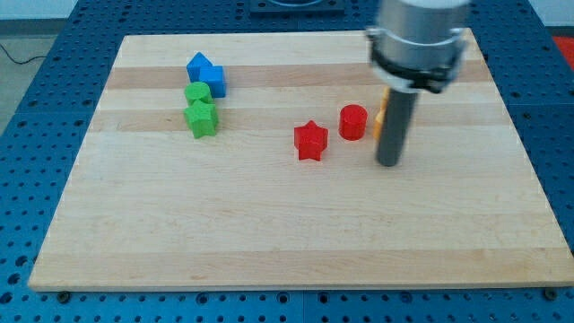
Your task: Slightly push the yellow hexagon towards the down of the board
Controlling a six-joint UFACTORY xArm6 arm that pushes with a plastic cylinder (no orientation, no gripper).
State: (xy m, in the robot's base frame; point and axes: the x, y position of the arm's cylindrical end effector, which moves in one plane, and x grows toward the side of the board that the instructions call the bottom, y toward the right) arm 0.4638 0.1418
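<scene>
My tip (388, 162) rests on the board right of centre. A yellow-orange block (380, 115), probably the yellow hexagon, is mostly hidden behind the rod; only a sliver shows on the rod's left side, just above the tip in the view. A red cylinder (353, 121) stands just left of the rod. A red star (310, 140) lies further left and slightly lower.
At the upper left of the wooden board (287, 233) sits a cluster: two blue blocks (205, 74), a green cylinder (197, 93) and a green star (202, 118). The arm's grey body (420, 40) covers the board's upper right.
</scene>
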